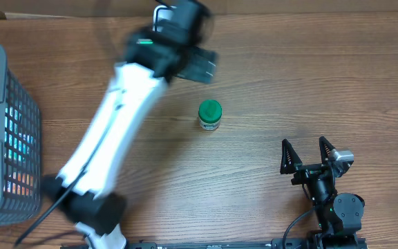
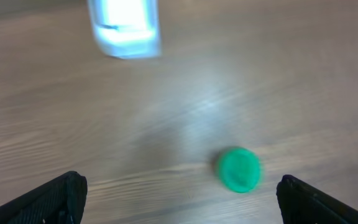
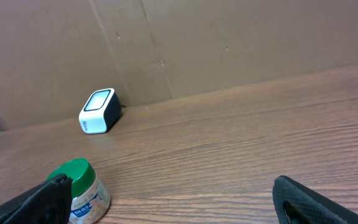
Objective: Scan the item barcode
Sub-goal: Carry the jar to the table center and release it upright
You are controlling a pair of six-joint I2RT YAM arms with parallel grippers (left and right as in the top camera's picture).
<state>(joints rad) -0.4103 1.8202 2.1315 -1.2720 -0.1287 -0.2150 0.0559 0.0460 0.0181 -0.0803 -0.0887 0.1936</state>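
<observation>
The item, a small jar with a green lid (image 1: pixel 210 115), stands upright on the wooden table. My left gripper (image 1: pixel 200 65) is blurred in the overhead view, hovering above and behind the jar. In the left wrist view that left gripper (image 2: pixel 179 205) is open with the jar (image 2: pixel 238 169) on the table below, nearer its right finger and held by nothing. My right gripper (image 1: pixel 308 155) rests open near the front right. Its wrist view shows the jar (image 3: pixel 79 186) by its left fingertip (image 3: pixel 48 199). The white scanner (image 3: pixel 98 111) sits at the far wall, and the left wrist view shows the scanner (image 2: pixel 126 28) blurred.
A grey mesh basket (image 1: pixel 5 90) holding several packaged goods stands at the table's left edge. A cardboard wall (image 3: pixel 229 43) backs the table. The left arm's white link (image 1: pixel 109 131) stretches diagonally over the left half of the table.
</observation>
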